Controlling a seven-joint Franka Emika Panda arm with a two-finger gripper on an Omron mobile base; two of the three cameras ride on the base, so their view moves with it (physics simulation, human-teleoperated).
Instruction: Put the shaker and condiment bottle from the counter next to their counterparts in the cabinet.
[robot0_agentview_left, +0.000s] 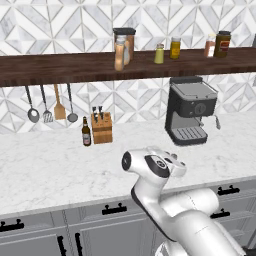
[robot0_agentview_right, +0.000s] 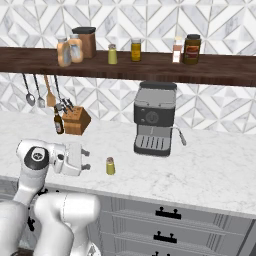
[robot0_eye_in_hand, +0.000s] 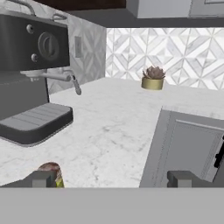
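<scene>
Shaker (robot0_agentview_right: 110, 166) on counter, just beside the open end effector (robot0_agentview_right: 86, 160)

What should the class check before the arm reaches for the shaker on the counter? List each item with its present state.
1. Gripper open, nothing held: ok.
2. Shaker upright on the counter: ok.
3. Gap between gripper and shaker free of other things: ok.
4. Shaker centred between the fingertips: not ok, it sits by one tip in the hand view.
5. Twin shaker on the shelf with room beside it: ok.
6. Coffee machine clear of the lift path: cannot tell.
</scene>
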